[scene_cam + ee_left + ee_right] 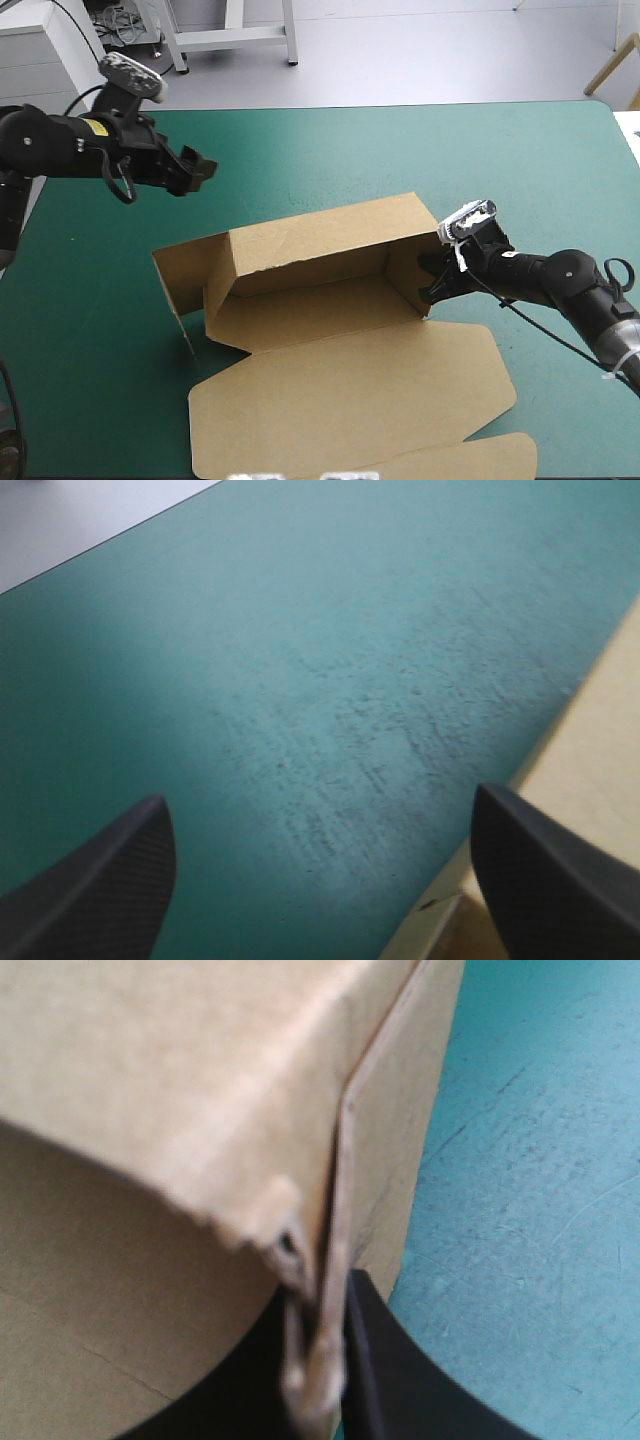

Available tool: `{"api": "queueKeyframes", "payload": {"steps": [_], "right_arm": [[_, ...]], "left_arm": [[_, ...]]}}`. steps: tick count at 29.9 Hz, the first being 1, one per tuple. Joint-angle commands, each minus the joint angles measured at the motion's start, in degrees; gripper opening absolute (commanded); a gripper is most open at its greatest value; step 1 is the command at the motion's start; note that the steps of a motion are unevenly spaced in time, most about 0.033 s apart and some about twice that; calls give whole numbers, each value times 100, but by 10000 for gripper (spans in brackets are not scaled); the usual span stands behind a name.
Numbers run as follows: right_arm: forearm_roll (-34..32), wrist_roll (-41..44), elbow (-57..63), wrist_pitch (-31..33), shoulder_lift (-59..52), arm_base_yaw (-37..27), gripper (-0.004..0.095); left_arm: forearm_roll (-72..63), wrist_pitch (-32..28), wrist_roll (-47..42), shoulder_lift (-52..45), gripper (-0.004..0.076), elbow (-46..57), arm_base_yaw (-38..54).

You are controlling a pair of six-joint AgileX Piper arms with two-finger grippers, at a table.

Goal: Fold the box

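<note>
Both right gripper fingers pinch one wall of the brown cardboard box; left gripper fingers stand apart. Pulling may tear it.

Appeared to be a robotics lab/test bay: work table w/ teal-green cover, bare grey floor and white frame beyond left gripper.

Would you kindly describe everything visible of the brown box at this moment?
The box is plain brown board, half formed, mid-table on the teal-green cover. Its long back wall and right end wall stand raised, and a left flap juts out upright. The lid lies flat toward the near edge. The right hand pinches the right end wall's edge. The left hand is open, clear of it.
</note>
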Motion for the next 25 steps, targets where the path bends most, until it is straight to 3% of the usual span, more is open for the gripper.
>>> {"api": "queueKeyframes", "payload": {"steps": [1,4,10,16,25], "right_arm": [[75,-62,-155,501,-123,40,-19],[20,-62,-155,501,-123,40,-19],[8,-62,-165,489,-123,40,-19],[-439,293,-380,461,-259,40,-19],[-2668,2669,-1528,875,-419,40,-19]], "left_arm": [[-191,246,-321,-229,488,-188,562],[-153,246,-420,-252,347,-188,895],[342,158,-460,-403,-10,-145,1104],[1002,-211,-630,-866,-10,334,1104],[1258,-276,-648,-1193,-10,933,1104]]}}
